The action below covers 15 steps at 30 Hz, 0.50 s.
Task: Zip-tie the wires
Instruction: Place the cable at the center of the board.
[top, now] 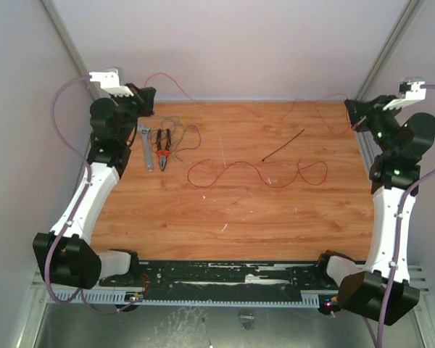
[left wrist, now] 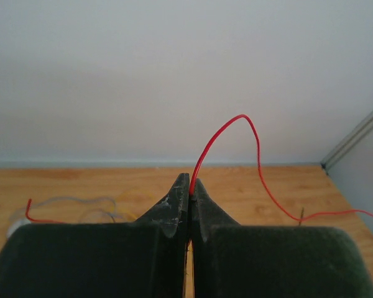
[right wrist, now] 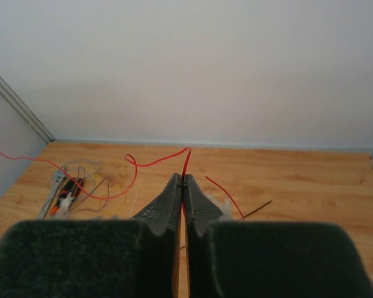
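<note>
Pinching a red strand of the wires (left wrist: 241, 116) with left gripper (left wrist: 189, 181) at the far-left corner and right gripper (right wrist: 182, 180) at far right, both pressed together. Leaving the zip tie (top: 284, 145) flat on the worktop (top: 239, 217), lying diagonally, apart from both, nearer the right arm

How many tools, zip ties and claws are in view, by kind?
Grey metal adjustable wrench: 1
Orange-handled black pliers: 1
Thin straight black plastic zip tie: 1
Black claws, left and right, each shut on thin red wire: 2
Total: 5
</note>
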Tool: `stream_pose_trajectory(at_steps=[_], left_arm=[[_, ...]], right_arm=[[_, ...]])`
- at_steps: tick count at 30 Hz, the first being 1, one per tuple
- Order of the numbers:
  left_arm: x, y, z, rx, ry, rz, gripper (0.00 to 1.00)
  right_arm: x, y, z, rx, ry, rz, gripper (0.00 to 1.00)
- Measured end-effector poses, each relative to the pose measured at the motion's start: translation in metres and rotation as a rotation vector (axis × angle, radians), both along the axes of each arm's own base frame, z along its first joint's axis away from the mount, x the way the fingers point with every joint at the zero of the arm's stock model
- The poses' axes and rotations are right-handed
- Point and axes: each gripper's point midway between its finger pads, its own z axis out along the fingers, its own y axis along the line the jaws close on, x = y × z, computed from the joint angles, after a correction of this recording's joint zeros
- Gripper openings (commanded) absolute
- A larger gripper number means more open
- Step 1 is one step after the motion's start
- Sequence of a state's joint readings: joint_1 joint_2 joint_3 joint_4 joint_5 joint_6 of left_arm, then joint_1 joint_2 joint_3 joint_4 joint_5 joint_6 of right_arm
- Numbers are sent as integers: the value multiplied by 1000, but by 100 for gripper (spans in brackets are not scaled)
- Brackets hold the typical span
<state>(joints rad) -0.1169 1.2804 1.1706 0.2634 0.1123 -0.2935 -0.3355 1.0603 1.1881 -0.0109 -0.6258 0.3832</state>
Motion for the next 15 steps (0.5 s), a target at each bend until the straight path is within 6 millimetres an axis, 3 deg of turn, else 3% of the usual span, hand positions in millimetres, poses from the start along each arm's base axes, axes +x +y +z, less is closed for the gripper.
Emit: stream_pose_trajectory(at_steps=[3, 8, 15], left_arm=[[-11, -16, -26, -16, 66, -36, 0], [-28, -51, -93, -33, 267, -117, 0], [-46, -53, -142, -58, 419, -107, 0]], right_arm=[[-8, 3, -27, 20, 47, 2, 0], [-23, 5, -67, 53, 112, -21, 0], [-23, -10, -79, 64, 135, -120, 0]])
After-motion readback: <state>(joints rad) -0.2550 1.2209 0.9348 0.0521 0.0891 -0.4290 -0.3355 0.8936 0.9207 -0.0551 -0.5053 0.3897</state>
